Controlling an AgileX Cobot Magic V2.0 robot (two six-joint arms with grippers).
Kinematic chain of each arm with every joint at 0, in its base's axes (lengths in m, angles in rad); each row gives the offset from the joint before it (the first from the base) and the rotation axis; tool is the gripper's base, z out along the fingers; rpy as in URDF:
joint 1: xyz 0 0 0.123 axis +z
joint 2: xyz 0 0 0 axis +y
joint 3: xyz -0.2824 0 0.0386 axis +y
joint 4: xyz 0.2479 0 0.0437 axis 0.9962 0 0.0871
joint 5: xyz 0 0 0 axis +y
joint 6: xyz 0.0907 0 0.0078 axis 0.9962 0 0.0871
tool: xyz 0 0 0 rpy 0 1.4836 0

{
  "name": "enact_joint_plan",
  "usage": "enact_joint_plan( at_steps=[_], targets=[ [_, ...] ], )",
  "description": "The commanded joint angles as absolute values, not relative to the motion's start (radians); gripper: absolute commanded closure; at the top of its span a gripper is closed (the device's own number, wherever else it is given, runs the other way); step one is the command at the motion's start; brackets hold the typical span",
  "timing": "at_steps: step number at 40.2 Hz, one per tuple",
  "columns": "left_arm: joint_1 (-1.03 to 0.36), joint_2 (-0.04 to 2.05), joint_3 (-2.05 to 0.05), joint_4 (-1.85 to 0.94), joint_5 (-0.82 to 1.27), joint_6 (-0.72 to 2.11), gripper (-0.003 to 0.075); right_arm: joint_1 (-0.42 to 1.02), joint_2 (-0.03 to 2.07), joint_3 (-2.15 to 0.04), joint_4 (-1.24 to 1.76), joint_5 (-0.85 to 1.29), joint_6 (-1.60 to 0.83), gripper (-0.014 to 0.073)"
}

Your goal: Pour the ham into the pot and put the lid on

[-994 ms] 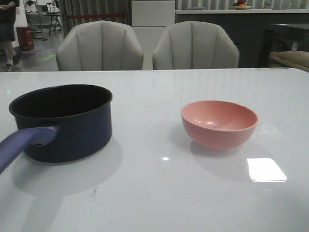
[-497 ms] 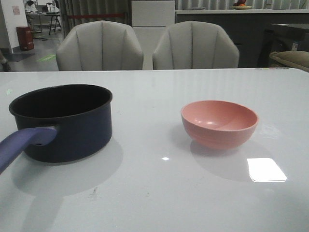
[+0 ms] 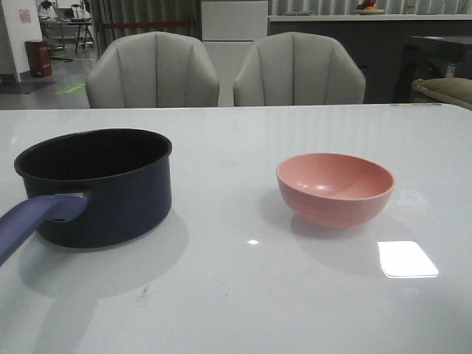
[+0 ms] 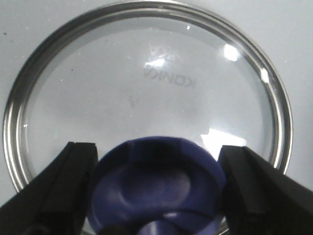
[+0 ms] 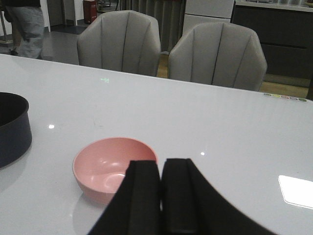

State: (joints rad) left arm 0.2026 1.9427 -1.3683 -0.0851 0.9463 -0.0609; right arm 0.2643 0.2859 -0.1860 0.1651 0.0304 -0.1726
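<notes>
In the left wrist view the lid (image 4: pixel 146 83), clear glass with a silver rim, lies flat on the white table. My left gripper (image 4: pixel 157 188) straddles its navy-blue knob (image 4: pixel 156 181), and both black fingers (image 4: pixel 73 186) press against the knob's sides. The dark navy pot (image 3: pixel 99 184) with its purple-blue handle (image 3: pixel 33 221) stands at the left of the front view, and its edge also shows in the right wrist view (image 5: pixel 12 127). My right gripper (image 5: pixel 161 196) is shut and empty, above the table just near of the pink bowl (image 5: pixel 115 166). The ham is not visible.
The pink bowl (image 3: pixel 335 188) stands right of the pot and looks empty. Two grey chairs (image 3: pixel 155 70) stand behind the table's far edge. Neither arm shows in the front view.
Nothing on the table has moved. A person at the far left background has walked out of view.
</notes>
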Motion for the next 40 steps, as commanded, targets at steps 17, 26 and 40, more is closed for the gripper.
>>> enact_joint_plan(
  at_steps=[17,26,40],
  targets=[
    [0.206,1.844,-1.399,-0.087,0.906,-0.063,0.0317,0.264,0.291,-0.213,0.165,-0.049,-0.181,0.0444],
    [0.206,1.794,-1.401,-0.087,0.904,-0.063,0.0317,0.264,0.291,-0.213,0.165,-0.049,-0.181,0.0444],
    [0.15,1.674,-1.56,-0.162,0.98,-0.035,0.0317,0.264,0.291,-0.213,0.165,-0.049,-0.181,0.0444]
  ],
)
